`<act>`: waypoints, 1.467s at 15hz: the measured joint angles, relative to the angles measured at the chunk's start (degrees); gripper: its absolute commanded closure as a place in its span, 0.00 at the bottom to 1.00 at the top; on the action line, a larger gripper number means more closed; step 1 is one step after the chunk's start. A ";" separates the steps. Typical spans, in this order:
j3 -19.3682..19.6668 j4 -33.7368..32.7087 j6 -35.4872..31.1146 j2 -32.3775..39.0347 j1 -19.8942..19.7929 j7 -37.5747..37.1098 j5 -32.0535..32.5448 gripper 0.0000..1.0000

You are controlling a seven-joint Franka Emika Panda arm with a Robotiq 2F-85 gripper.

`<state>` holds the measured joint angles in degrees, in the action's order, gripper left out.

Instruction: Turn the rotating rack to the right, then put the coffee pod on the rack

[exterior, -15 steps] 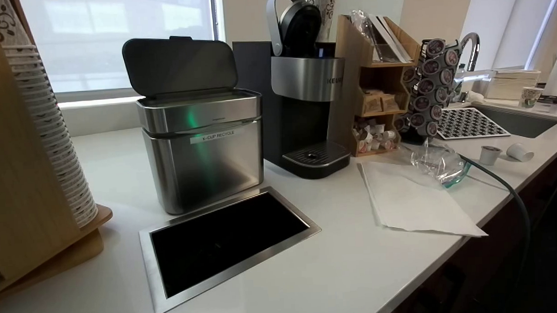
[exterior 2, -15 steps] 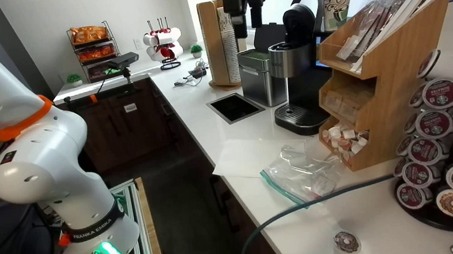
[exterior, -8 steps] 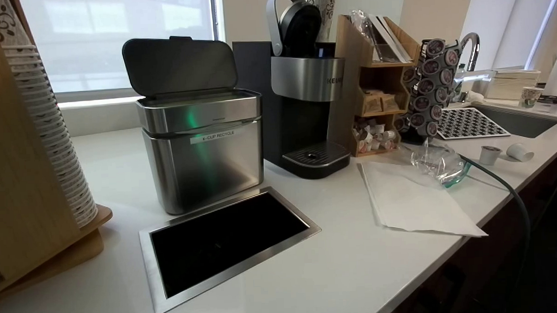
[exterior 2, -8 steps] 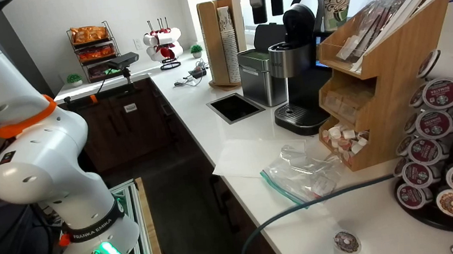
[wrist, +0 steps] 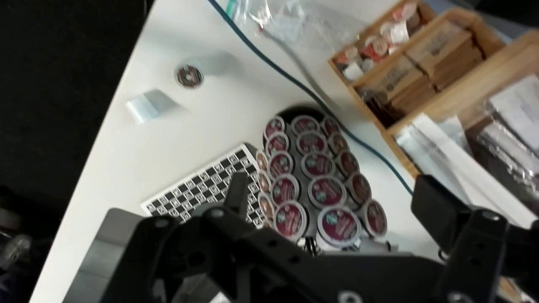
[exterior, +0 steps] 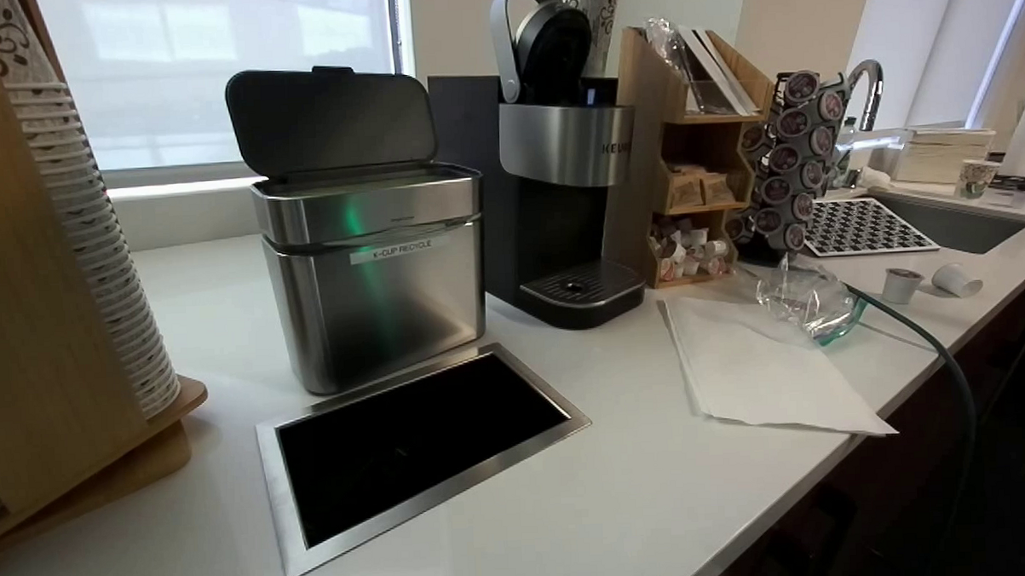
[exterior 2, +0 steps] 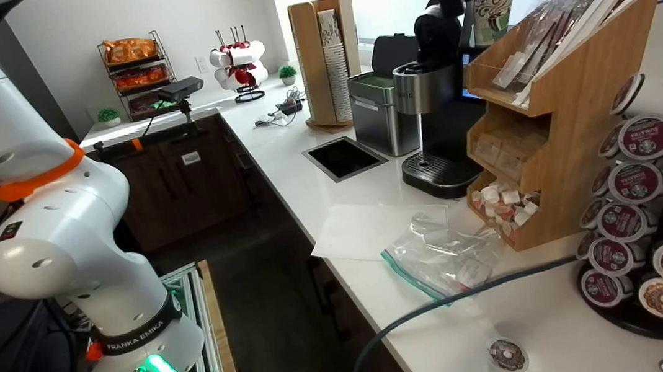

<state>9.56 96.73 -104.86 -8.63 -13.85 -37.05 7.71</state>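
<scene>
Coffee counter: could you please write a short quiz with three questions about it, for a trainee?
1. True or false: the pincer is open.
2. One loose pod stands upright. The other pod: (a) also stands upright; (b) lies on its side; (c) lies in the sink.
3. Short answer: what stands between the coffee machine and the rack in both exterior views?
Key: 1. True. 2. (b). 3. The wooden box.

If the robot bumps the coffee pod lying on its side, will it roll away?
The coffee pod would probably roll, resting on its rounded side. It might even fall, lying near the edge of the counter. It's likely light, being small, though what's inside is hidden.
</scene>
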 measured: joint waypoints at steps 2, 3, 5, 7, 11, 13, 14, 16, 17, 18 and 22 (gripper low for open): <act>1.60 1.50 -9.82 1.19 -0.89 -0.23 -0.02 0.00; 2.42 2.25 -14.09 1.91 -1.27 -0.27 -0.20 0.00; 3.71 3.59 -21.05 3.51 -1.87 -0.34 -0.62 0.00; 4.64 4.54 -26.29 5.14 -2.25 -0.34 -1.85 0.00; 5.72 5.39 -32.69 7.41 -2.38 0.67 -6.94 0.00; 5.82 5.41 -33.59 8.09 -2.38 2.54 -10.57 0.00; 5.82 5.41 -33.62 8.35 -2.36 3.68 -12.58 0.00; 5.85 5.40 -33.62 8.80 -2.36 5.60 -15.34 0.00; 5.88 5.40 -33.62 9.02 -2.36 5.97 -15.85 0.00; 5.92 5.40 -33.62 9.17 -2.36 6.08 -16.02 0.00; 5.93 5.33 -33.61 9.25 -2.35 6.16 -16.03 0.00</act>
<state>15.49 102.05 -138.47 0.63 -16.20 -30.89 -8.31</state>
